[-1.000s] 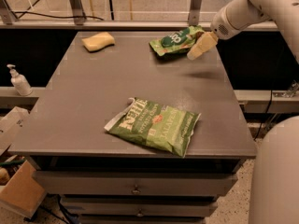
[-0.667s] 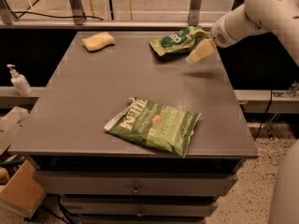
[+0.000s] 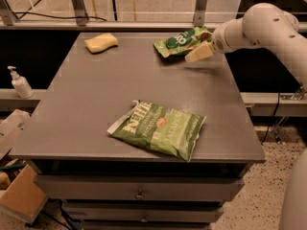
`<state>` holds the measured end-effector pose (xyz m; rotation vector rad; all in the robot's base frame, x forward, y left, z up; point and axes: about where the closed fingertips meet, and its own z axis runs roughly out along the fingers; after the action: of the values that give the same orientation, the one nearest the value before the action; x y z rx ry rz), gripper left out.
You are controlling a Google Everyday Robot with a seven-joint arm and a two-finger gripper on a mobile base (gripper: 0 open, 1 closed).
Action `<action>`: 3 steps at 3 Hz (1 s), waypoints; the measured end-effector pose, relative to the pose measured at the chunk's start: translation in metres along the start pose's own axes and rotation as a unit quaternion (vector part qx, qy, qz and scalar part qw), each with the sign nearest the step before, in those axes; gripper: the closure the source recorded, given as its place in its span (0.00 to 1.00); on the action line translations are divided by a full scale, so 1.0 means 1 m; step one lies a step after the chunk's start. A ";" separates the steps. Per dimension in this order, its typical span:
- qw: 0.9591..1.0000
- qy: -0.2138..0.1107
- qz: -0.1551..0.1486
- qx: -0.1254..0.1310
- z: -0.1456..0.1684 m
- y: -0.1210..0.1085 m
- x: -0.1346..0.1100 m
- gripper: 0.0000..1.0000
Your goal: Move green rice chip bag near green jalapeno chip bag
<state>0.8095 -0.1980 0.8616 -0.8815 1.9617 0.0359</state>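
**Gripper at the rice chip bag, far right of table; bag not yet moved**

Obs: the gripper sits at the far right of the table, reaching in from the right on the white arm. Its tip is just in front of the right end of the green rice chip bag. It is not clamped on the bag. A shadow on the table just under the tip suggests it sits slightly above the surface.

Position of target: the green rice chip bag lies near the far edge, right of centre. The green jalapeno chip bag lies flat near the front edge, turned at an angle. The 2 bags are well apart with bare table between them.

Why so placed (judgement): coming in at the bag's end gives a thin crimped edge to pinch rather than the puffed middle. The open lane toward the front leaves a direct path to the second bag.

Labels: the larger bag reads "KETTLE" in big white letters, with paler "JALAPENO" below. The smaller bag has white letters on a dark oval; I cannot read them as a word.

Other: yellow sponge at far left, pump bottle on a ledge left of the table
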 end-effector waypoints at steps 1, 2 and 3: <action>0.999 -0.026 0.019 0.019 0.009 -0.021 -0.010 0.00; 0.998 -0.044 0.030 0.032 0.013 -0.037 -0.019 0.00; 0.998 -0.042 0.041 0.016 0.026 -0.032 -0.016 0.16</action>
<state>0.8529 -0.2033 0.8696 -0.7669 1.9141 0.0873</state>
